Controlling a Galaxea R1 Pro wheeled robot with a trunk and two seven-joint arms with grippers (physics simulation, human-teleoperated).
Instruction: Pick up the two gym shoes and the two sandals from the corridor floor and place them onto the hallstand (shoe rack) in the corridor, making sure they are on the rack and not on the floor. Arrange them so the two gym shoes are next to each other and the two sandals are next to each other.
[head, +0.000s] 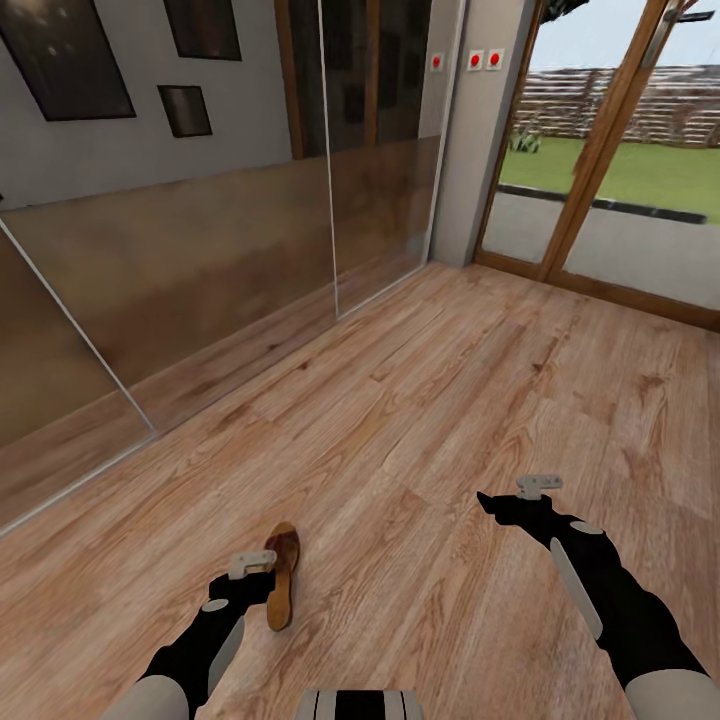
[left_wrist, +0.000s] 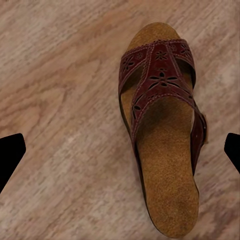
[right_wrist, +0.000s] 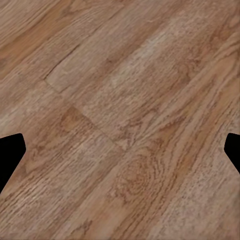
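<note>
**Left pincer poised over one sandal on the corridor floor**

Nearest the head camera, the left pincer (head: 262, 572) hangs low with a brown sandal (head: 282, 588) lying on the corridor floor (head: 430, 420) directly beneath and just beside it. From the left wrist view the sandal (left_wrist: 162, 130) rests sole-down, its tan insole and cut-out strap facing up, set somewhat to one side of the gap between the two dark fingertips (left_wrist: 11, 152) rather than centred. Those tips sit far apart at the frame's edges, so the left pincer is spread wide and grips nothing. Judging from this, the arm is lined up above the shoe for a downward grasp, and it probably needs a small sideways shift so the fingers straddle the sandal's narrow width.

The left forearm reaches forward and bends down at the wrist. The right arm stretches out further ahead, its right pincer (head: 492, 500) pointing inward over bare planks; its tips (right_wrist: 12, 150) also stand wide apart, holding nothing, seemingly parked out of the way.

Beyond, a glass panel (head: 200, 260) lines the wall on the left, and a wood-framed glazed door (head: 600, 170) opens onto a lawn.
</note>
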